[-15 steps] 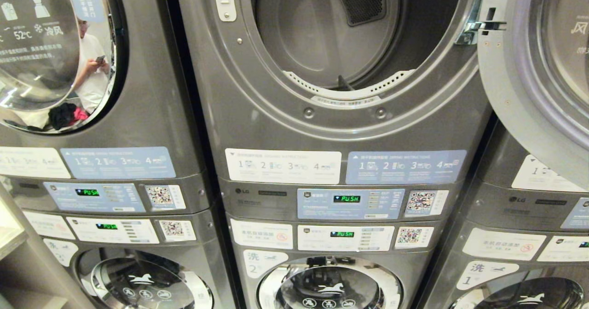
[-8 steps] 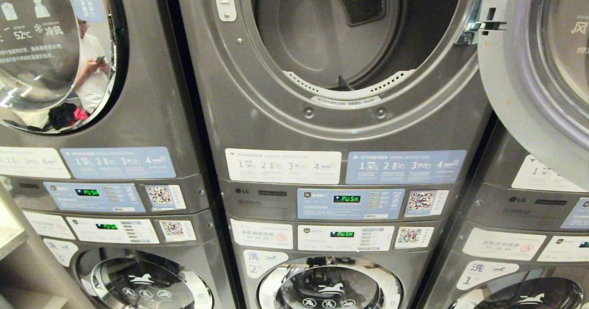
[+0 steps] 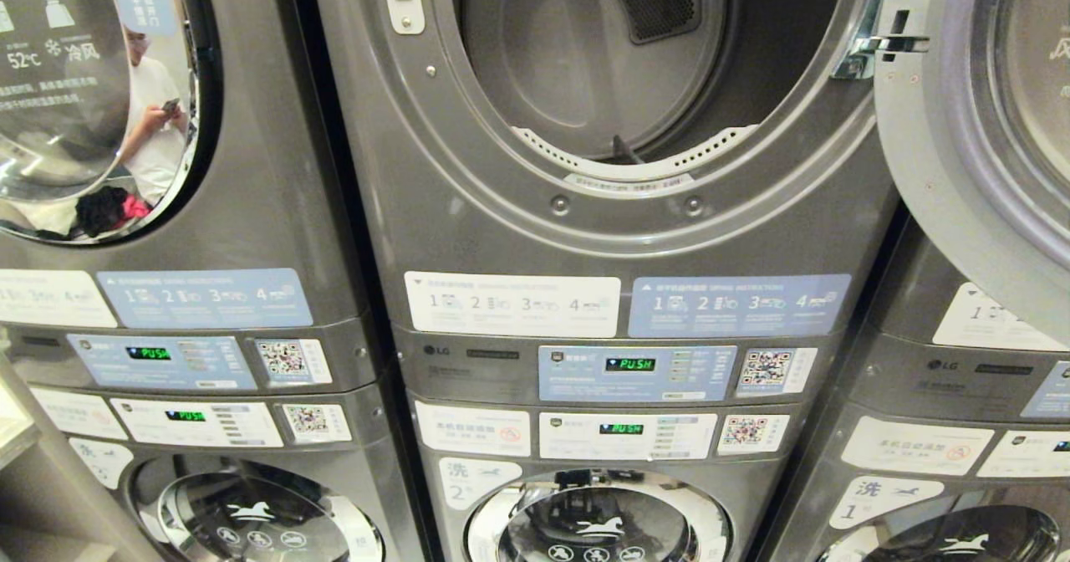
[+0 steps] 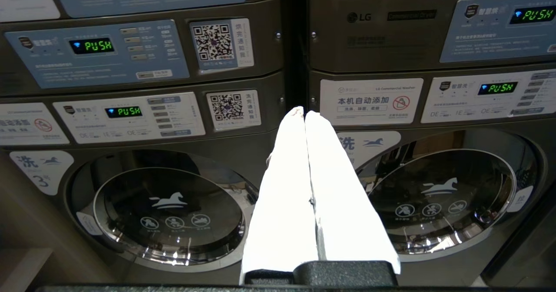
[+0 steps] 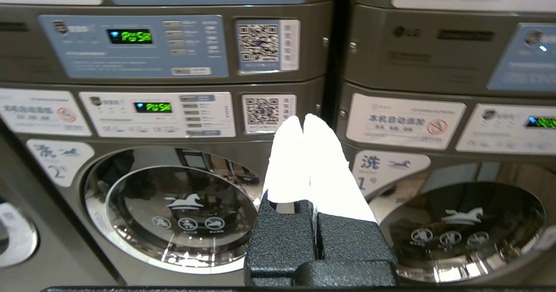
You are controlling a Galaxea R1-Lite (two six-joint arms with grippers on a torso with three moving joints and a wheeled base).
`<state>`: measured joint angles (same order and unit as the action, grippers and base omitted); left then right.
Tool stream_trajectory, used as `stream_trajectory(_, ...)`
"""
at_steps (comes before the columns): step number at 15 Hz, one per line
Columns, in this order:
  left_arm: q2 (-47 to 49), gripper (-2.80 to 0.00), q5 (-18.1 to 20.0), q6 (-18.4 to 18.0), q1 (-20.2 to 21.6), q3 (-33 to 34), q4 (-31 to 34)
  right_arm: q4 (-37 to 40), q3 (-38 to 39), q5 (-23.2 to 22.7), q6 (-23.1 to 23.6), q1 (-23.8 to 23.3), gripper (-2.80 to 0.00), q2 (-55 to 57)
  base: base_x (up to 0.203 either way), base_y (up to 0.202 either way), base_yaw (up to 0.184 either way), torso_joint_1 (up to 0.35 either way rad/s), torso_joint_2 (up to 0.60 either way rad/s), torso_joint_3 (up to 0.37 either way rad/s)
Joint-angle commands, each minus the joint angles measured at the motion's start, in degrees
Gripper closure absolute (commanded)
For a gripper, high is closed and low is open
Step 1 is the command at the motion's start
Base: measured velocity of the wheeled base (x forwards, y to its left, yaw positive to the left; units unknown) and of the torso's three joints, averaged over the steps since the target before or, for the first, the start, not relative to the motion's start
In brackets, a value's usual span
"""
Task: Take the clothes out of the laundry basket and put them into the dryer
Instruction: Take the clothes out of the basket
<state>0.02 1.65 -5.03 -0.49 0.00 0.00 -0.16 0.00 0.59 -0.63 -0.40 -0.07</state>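
Self-service laundromat, stacked LG machines (image 3: 619, 294), QR payment stickers (image 3: 764, 368), instruction labels (image 3: 512, 303)

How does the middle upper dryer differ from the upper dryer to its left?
The middle dryer stands open, its drum showing bare with no clothes; the left dryer is closed, its glass door mirroring the room. The middle dryer's door swings right. Both are grey and display PUSH.

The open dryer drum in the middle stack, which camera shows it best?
The head view: it looks straight into the open dryer drum, with its door swung to the right. Both wrist views sit lower and show only control panels and washer doors, none of the drum.
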Motion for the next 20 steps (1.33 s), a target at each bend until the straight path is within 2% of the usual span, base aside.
stream_trajectory(1, -0.02, 0.00, 0.02, -0.06, 0.05, 0.00, -0.07, -0.02, 0.00, 0.02, 0.02, 0.05, 0.00, 0.07, -0.002, -0.101, 0.023, 0.002, 0.00, 0.002)
stream_trajectory(20, -0.02, 0.00, -0.06, 0.11, 0.05, 0.00, -0.09, -0.02, 0.00, 0.02, -0.25, 0.05, 0.00, 0.07, 0.000, -0.195, 0.001, 0.002, 0.00, 0.002)
